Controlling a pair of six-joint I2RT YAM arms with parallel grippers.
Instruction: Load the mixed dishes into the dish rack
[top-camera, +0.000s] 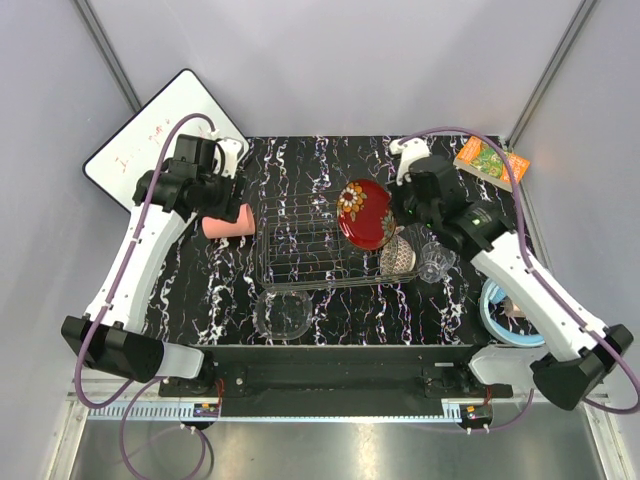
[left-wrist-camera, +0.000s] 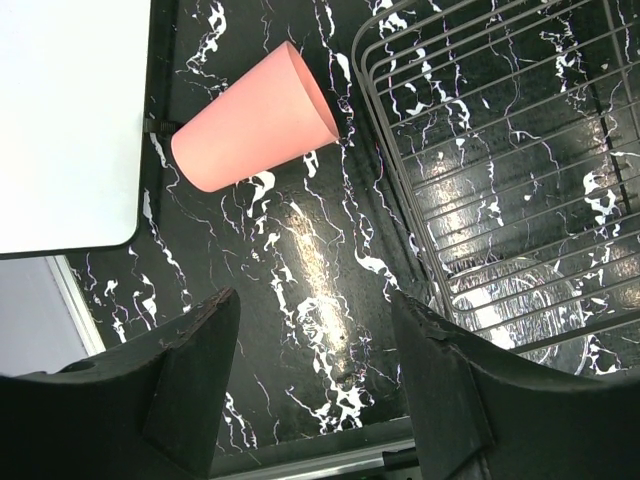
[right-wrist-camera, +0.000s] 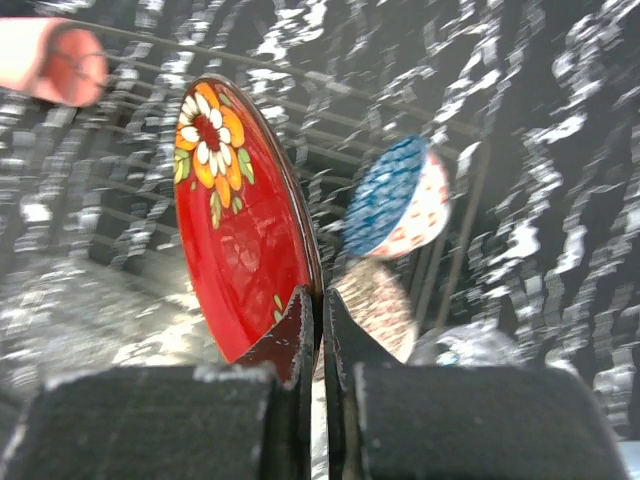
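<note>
1. The right gripper is clamped on the rim of the red plate, which is tilted on edge over the right end of the rack.
2. A blue bowl, a beige bowl and a glass crowd just beside the plate.
3. The left gripper is wide and empty. The pink cup lies between the rack and the whiteboard.
4. The glass bowl sits nearer than the rack.
5. Count: one plate, one cup, three bowls, one glass, one book.
</note>
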